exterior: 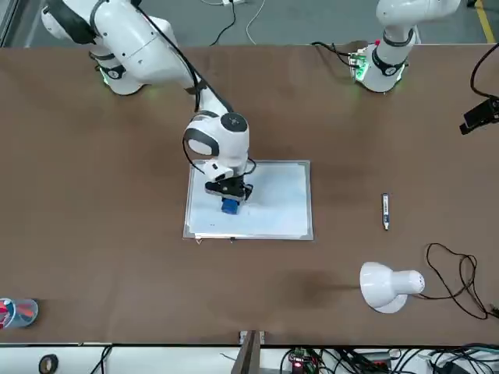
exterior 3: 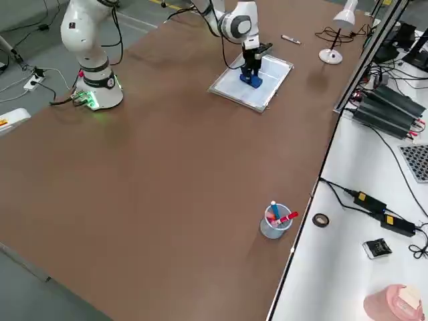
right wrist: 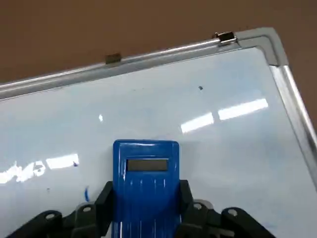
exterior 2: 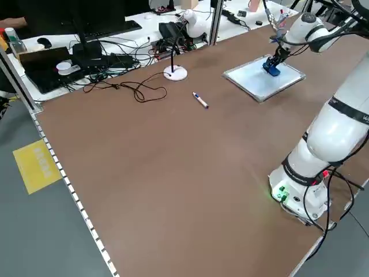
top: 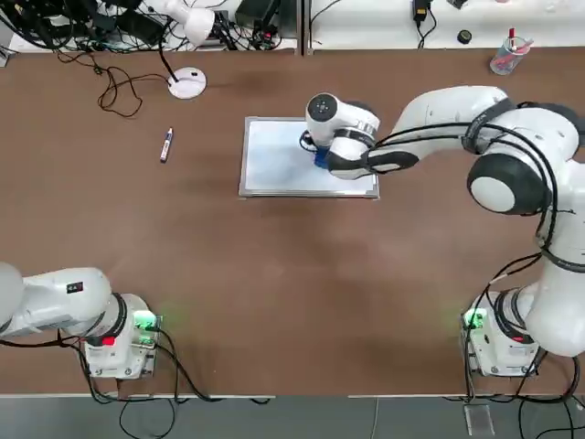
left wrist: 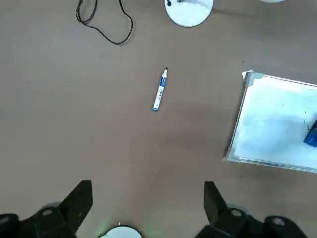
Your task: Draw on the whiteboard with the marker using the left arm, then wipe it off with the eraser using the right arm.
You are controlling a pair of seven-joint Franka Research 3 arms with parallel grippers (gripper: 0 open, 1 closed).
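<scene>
Right wrist view shows my right gripper (right wrist: pixel 144 218) jaws clamping the eraser (right wrist: pixel 146 186) on the whiteboard (right wrist: pixel 208 148); next, I'd sweep the faint blue mark.

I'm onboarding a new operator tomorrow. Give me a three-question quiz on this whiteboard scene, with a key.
1. True or false: the right claw is shut on the eraser, over the whiteboard.
2. Where is the marker? A) in the left claw B) loose on the table, beside the board C) on the board
3. Fill in: the left claw's fingers stand ____.

Key: 1 true; 2 B; 3 open
</scene>
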